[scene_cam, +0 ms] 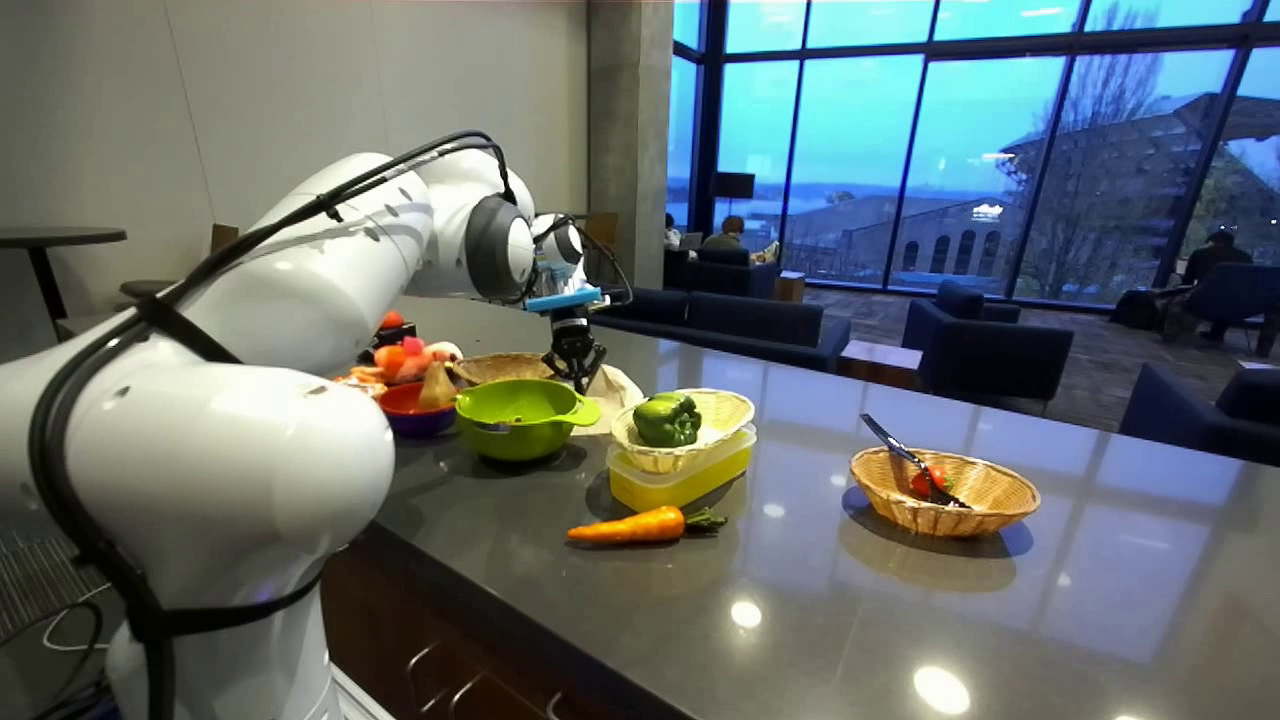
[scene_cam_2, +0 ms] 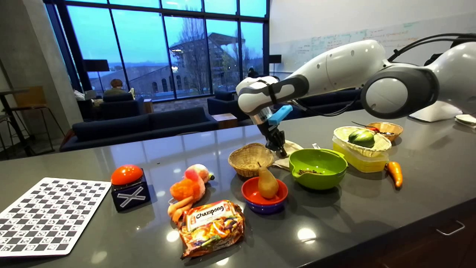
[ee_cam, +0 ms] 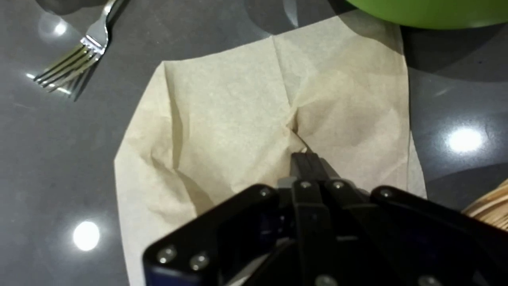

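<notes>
The end effector point(ee_cam: 304, 155) is narrow, its tips together right at a gathered crease in the tan paper napkin point(ee_cam: 238, 119); whether a fold is pinched between them, I cannot tell. The rumpled napkin lies on the dark grey surface point(ee_cam: 51, 159) between a green mixing bowl point(scene_cam_2: 319, 181) and a brown wicker basket point(scene_cam_2: 241, 169), with a metal fork point(ee_cam: 97, 35) near its edge

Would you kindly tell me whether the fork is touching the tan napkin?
Apart: in the wrist view, a strip of dark countertop lies between the visible part of the fork and the tan napkin.
</notes>
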`<state>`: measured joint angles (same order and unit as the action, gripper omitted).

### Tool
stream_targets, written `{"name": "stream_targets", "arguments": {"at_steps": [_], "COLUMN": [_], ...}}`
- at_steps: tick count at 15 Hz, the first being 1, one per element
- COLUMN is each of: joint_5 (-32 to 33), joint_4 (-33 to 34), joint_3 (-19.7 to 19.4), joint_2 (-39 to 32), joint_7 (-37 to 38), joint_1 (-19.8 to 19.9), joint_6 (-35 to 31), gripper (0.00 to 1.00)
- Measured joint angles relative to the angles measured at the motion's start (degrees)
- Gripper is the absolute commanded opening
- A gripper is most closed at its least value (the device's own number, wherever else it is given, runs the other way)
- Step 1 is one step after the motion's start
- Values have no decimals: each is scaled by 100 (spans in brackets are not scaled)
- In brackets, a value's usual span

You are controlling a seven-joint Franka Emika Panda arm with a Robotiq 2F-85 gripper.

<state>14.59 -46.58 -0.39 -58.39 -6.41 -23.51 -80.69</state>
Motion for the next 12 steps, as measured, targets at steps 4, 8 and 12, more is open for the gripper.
{"name": "stream_targets", "arguments": {"at_steps": [4, 8, 12], "joint_5": [0, -35, -188], "joint_4": [63, 149, 221], "joint_3": [-20, -92, -100], "joint_2": [0, -1, -1], "joint_7": [-10, -5, -6], "joint_1": [49, 370, 910], "joint_6": [7, 15, 23], "gripper": [0, 0, 0]}}
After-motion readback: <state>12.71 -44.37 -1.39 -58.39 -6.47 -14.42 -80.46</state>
